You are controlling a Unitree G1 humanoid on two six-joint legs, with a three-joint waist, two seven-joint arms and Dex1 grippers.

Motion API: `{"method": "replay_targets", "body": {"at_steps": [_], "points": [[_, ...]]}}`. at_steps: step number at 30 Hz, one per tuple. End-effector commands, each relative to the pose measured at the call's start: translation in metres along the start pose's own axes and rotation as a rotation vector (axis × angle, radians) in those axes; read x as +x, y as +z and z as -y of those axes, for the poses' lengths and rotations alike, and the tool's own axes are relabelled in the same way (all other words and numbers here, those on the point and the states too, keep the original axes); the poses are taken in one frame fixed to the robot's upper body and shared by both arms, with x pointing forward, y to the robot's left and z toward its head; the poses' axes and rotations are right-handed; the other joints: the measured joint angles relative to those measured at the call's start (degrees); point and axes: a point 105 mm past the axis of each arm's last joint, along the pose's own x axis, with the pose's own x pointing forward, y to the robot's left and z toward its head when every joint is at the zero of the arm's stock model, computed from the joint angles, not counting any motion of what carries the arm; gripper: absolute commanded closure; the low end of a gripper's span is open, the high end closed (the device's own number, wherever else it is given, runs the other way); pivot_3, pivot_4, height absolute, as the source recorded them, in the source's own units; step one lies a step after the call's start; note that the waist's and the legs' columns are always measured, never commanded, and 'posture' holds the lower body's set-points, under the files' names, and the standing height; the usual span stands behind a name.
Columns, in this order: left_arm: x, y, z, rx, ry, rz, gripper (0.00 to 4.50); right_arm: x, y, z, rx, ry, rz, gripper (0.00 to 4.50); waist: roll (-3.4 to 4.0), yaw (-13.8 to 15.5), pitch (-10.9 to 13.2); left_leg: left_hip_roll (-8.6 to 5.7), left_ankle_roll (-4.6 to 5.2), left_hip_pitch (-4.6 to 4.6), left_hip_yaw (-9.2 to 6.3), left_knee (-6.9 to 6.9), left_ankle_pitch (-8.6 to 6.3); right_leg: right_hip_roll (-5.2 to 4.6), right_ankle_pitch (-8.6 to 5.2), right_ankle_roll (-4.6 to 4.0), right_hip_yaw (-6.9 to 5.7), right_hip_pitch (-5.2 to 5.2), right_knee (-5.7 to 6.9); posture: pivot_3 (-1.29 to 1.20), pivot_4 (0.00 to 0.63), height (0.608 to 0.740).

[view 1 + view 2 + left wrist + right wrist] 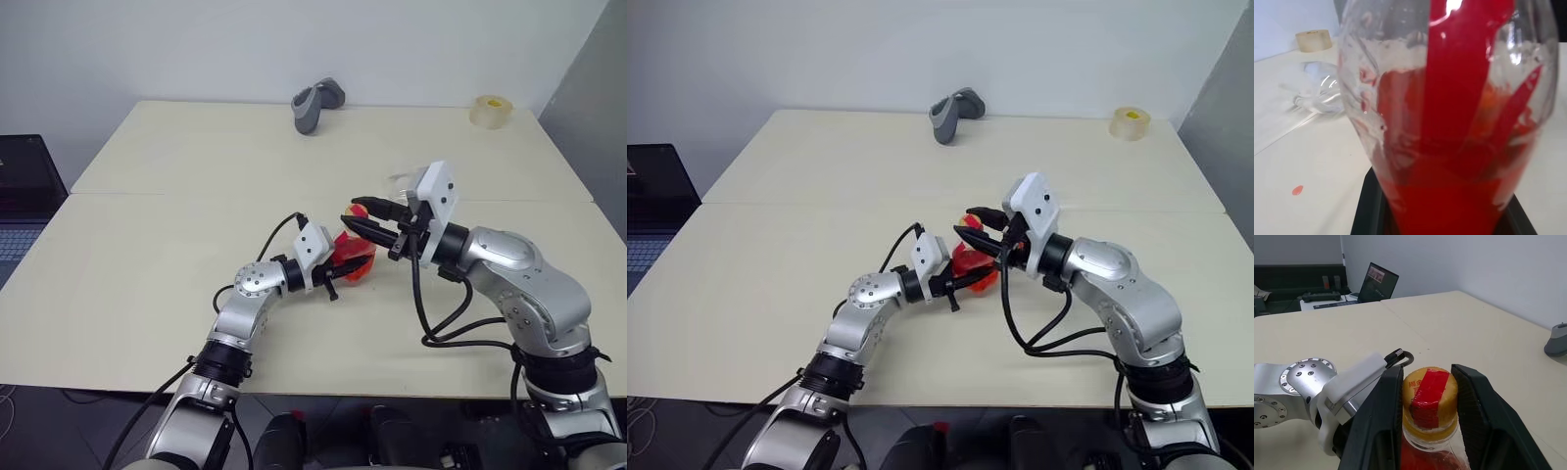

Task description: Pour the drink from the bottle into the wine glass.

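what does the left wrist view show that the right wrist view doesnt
Left wrist view alone: the wine glass lying on the table, a tape roll behind it, a small red drop on the tabletop, and the drink pooled in the bottle's body.
Right wrist view alone: the right tool closed on the yellow-red cap, a laptop, and the left arm.
Both: the bottle and the table.

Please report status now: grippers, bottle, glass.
Left gripper shut on bottle. Right gripper fingers clamp cap. Wine glass lies behind; nothing poured.
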Motion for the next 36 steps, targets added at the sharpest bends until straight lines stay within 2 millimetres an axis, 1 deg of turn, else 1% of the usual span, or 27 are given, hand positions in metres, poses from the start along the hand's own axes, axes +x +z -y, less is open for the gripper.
{"method": "replay_targets", "body": {"at_steps": [1,3,6,9,11,16,20,24,27,29,31,32,34,36], "points": [[0.004,0.011,0.004,0.030,-0.018,0.034,3.74,0.003,0.017,-0.009,-0.036,0.041,0.061,3.28,0.00,0.0,0.0,0.00,0.00,0.00,0.00,0.00,0.00,0.00,0.00,0.00,0.00,0.00,0.00,0.00,0.150,0.740],[0.004,0.011,0.004,0.031,-0.018,0.034,3.75,0.003,0.018,-0.009,-0.028,0.042,0.069,3.28,0.00,0.0,0.0,0.00,0.00,0.00,0.00,0.00,0.00,0.00,0.00,0.00,0.00,0.00,0.00,0.00,0.150,0.740],[0.004,0.011,0.004,0.031,-0.019,0.034,3.75,0.002,0.025,-0.007,0.034,0.047,0.113,3.28,0.00,0.0,0.0,0.00,0.00,0.00,-0.01,0.00,0.00,0.00,0.00,0.00,-0.01,0.00,0.00,0.00,0.150,0.740],[0.003,0.011,0.004,0.031,-0.018,0.033,3.75,0.001,0.026,-0.007,0.049,0.054,0.113,3.28,0.00,0.0,0.0,0.00,0.00,0.00,0.00,0.00,0.00,0.00,0.00,0.00,0.00,0.00,0.00,0.00,0.150,0.740],[0.003,0.011,0.004,0.031,-0.017,0.033,3.75,0.001,0.025,-0.008,0.033,0.058,0.105,3.28,0.00,0.0,0.0,0.00,0.00,0.00,0.00,0.00,0.00,0.00,0.00,0.00,0.00,0.00,0.00,0.00,0.150,0.740],[0.003,0.011,0.004,0.031,-0.019,0.031,3.75,0.002,0.029,-0.012,-0.143,0.067,0.101,3.28,0.00,0.0,0.0,0.00,0.00,0.00,0.00,0.00,0.00,0.00,0.00,0.00,-0.01,0.00,0.00,0.00,0.150,0.740],[0.003,0.011,0.004,0.031,-0.020,0.029,3.75,0.003,0.031,-0.014,-0.213,0.078,0.104,3.28,0.01,-0.1,0.0,0.01,0.00,0.01,0.00,-0.01,0.00,0.01,0.00,0.00,-0.01,0.00,0.00,0.00,0.150,0.740],[0.003,0.011,0.003,0.031,-0.021,0.030,3.75,0.002,0.032,-0.013,-0.195,0.079,0.118,3.28,0.01,0.0,0.0,-0.01,0.00,0.00,-0.01,0.00,0.00,0.00,0.00,0.00,-0.01,0.00,0.00,0.00,0.150,0.740],[0.003,0.011,0.003,0.031,-0.019,0.031,3.75,0.000,0.029,-0.013,-0.128,0.090,0.112,3.28,0.01,0.0,0.0,0.00,0.00,0.00,0.00,0.00,0.00,-0.01,0.00,0.00,0.00,0.00,0.00,0.00,0.150,0.740],[0.003,0.011,0.003,0.033,-0.016,0.032,3.75,-0.004,0.027,-0.012,-0.099,0.090,0.104,3.28,0.01,0.0,0.0,0.00,0.00,0.00,-0.01,0.00,0.00,-0.01,0.00,0.00,-0.01,0.00,0.00,0.00,0.150,0.740],[0.002,0.011,0.001,0.034,-0.006,0.033,3.75,-0.011,0.024,-0.007,-0.067,0.082,0.081,3.28,0.01,0.0,0.0,0.00,0.00,0.00,-0.01,0.00,0.00,-0.01,0.00,0.00,-0.01,0.00,0.00,0.00,0.150,0.740],[0.001,0.012,0.000,0.034,0.002,0.034,3.75,-0.018,0.024,-0.003,-0.048,0.066,0.072,3.28,0.01,0.0,0.0,-0.01,0.00,-0.01,-0.01,0.00,0.00,-0.02,0.00,0.00,-0.01,0.00,0.00,0.00,0.150,0.740],[-0.002,0.012,-0.002,0.019,0.008,0.038,3.75,-0.037,0.019,0.007,-0.015,0.021,0.040,3.28,0.01,0.2,0.0,-0.02,0.00,-0.03,-0.01,0.01,0.00,-0.03,0.00,0.00,-0.01,0.00,-0.02,0.00,0.150,0.740],[-0.004,0.013,0.000,0.007,-0.004,0.043,3.75,-0.053,0.009,0.012,-0.004,-0.023,-0.016,3.28,0.00,0.3,0.0,-0.05,0.00,-0.05,-0.02,0.01,0.00,-0.05,0.00,0.00,-0.03,0.02,-0.07,0.00,0.150,0.740]]}}
